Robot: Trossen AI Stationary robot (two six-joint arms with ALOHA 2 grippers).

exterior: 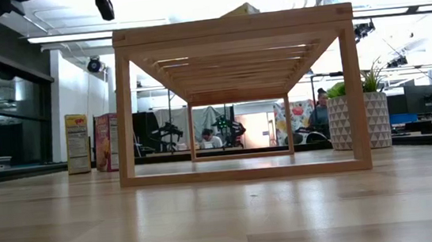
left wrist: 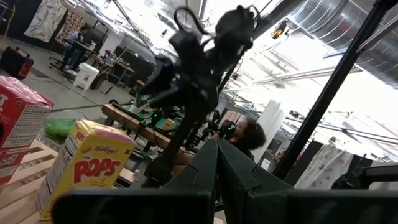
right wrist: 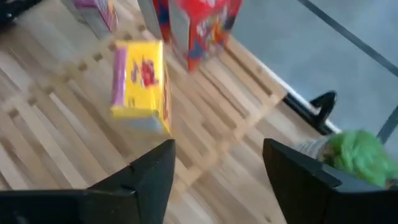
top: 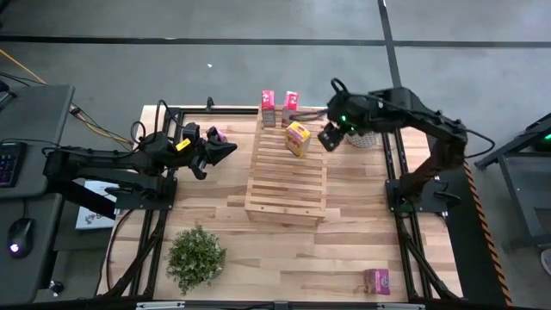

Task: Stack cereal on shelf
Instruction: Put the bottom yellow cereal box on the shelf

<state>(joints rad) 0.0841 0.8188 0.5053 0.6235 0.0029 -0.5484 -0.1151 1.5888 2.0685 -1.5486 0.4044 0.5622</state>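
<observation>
The light-wood slatted shelf (top: 287, 176) stands mid-table. A yellow cereal box (top: 298, 138) stands upright on its far top tier, also in the right wrist view (right wrist: 140, 87). Two red-pink boxes (top: 269, 108) (top: 290, 108) stand at the shelf's far end. My right gripper (top: 329, 138) hovers open just right of the yellow box, touching nothing. My left gripper (top: 222, 151) is shut, raised left of the shelf and pointing at it. A pink box (top: 219, 135) sits close behind it; whether they touch I cannot tell. Another pink box (top: 376, 281) lies near the table's near right corner.
A potted green plant (top: 196, 256) stands near the table's near left corner. A patterned pot with a plant (exterior: 357, 119) sits right of the shelf, under my right arm. Bare planks lie between the shelf and the near edge. People sit in the room beyond.
</observation>
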